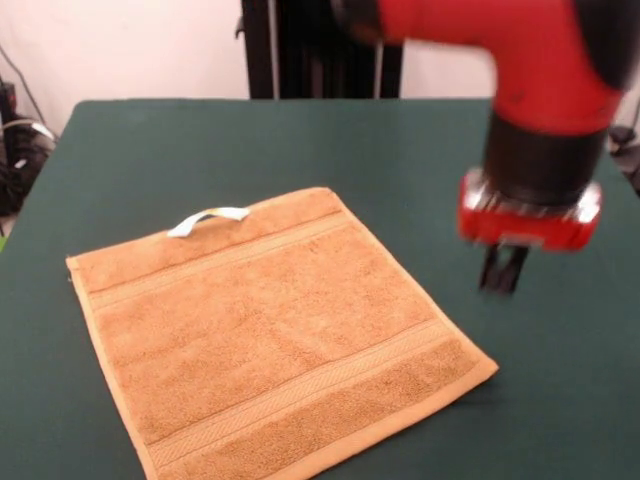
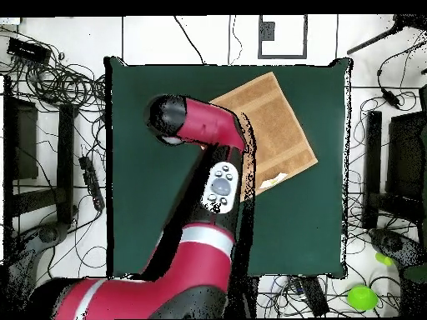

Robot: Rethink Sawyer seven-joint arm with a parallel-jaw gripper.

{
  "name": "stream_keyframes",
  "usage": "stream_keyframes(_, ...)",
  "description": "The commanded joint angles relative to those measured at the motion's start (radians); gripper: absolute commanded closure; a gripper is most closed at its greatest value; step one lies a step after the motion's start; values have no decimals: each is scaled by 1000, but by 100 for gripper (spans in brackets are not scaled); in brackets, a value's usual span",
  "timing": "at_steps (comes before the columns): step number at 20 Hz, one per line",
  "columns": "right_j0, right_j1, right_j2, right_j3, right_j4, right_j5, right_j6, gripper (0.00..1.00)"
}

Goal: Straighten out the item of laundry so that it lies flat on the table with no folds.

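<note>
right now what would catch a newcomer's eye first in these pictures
The red arm stands out first, coming down at the right of the front view with its gripper hanging just above the green table, off the towel. Next is the orange towel, spread flat and turned at an angle, with a small white tag on its far edge.

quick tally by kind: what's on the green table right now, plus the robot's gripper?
Orange-tan terry towel: 1, spread flat
White tag loop on the towel's edge: 1
Gripper above the table, beside the towel: 1
Total: 3
</note>
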Motion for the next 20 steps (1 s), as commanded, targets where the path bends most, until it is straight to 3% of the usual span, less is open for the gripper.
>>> stream_keyframes(1,13,-106,-151,-184,-47,466,363,100)
stream_keyframes(6,-13,-188,-119,-136,-101,505,293,100)
stream_keyframes(9,-50,-286,-89,49,-95,356,237,100)
stream_keyframes(12,-93,-390,-47,290,-59,120,194,100)
stream_keyframes(16,-103,-430,-64,374,-98,46,205,100)
stream_keyframes(20,-130,-454,-22,425,-136,-43,131,100)
